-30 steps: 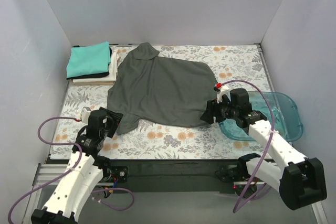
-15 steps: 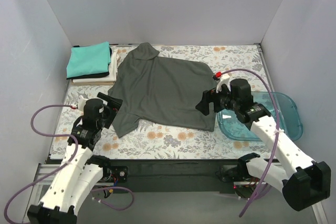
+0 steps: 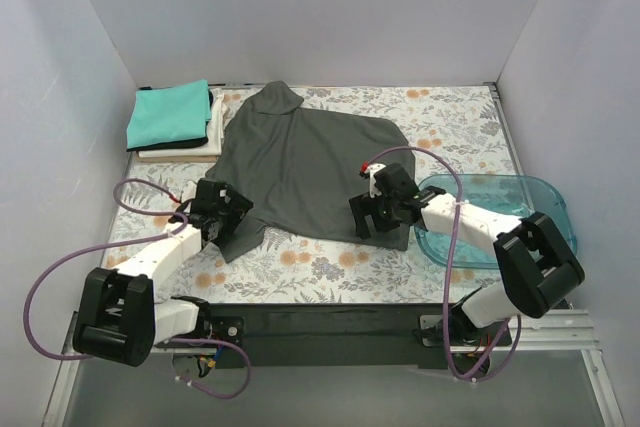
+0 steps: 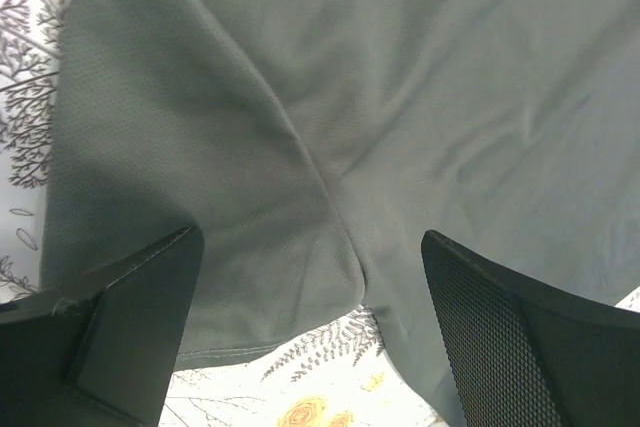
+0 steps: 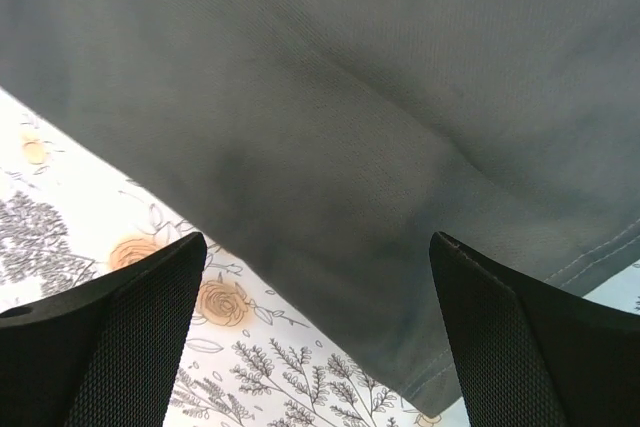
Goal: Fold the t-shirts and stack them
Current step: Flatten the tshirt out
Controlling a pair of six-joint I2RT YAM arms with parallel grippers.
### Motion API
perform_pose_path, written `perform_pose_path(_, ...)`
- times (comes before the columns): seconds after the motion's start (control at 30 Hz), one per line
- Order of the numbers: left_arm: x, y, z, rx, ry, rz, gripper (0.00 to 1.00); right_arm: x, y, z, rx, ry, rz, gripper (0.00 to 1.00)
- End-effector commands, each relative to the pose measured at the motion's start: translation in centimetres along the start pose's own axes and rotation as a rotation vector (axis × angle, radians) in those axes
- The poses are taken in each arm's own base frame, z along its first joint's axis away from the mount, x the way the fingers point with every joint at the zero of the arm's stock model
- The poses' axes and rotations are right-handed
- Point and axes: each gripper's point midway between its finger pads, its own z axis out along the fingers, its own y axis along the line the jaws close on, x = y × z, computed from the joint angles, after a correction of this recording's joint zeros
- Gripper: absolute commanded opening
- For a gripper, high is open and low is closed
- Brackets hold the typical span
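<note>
- A teal shirt (image 3: 168, 115) lay folded at the far left corner of the floral worktop (image 3: 330, 269), on top of a cream shirt (image 3: 180, 154) whose edges showed along the near and right sides.
- The left end effector (image 3: 232, 219) sat low over the grey shirt's near left corner. In the left wrist view its black fingers (image 4: 130, 332) were spread wide, with nothing between them but the cloth below and a strip of floral print at the near edge.
- The grey shirt (image 3: 300, 162) lay spread flat across the middle of the worktop. Its far left end bunched up just beside the folded stack, and a seam or crease ran diagonally through the part seen from the left wrist.
- The right end effector (image 3: 362, 217) sat over the shirt's near right hem. The right wrist view showed its jaws wide apart and gripping nothing, with the stitched hem crossing under them and floral print at the lower left.
- A blue-green tub (image 3: 540, 209) stood at the right edge of the worktop, just beside the shirt's right corner, with the right arm reaching across its near left part.
</note>
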Motion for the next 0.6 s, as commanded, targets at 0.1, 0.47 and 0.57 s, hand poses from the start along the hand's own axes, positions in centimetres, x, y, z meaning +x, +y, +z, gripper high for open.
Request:
perform_pose_path(0.1, 0.8, 5.8, -0.9, -0.173, -0.036, -0.039, 0.9, 1.2, -0.7, 1.4, 0.065, 0.021, 0.054, 0.98)
perform_pose_path(0.47, 4.3, 10.7, -4.4, -0.321, 0.034, -0.076, 0.9, 3.4, -0.4, 0.3, 0.048, 0.019, 0.067, 0.98)
perform_pose_path(0.57, 5.0, 9.8, -5.0, -0.278, 0.059, -0.08, 0.9, 2.4, -0.2, -0.5, 0.042, -0.023, 0.057, 0.98)
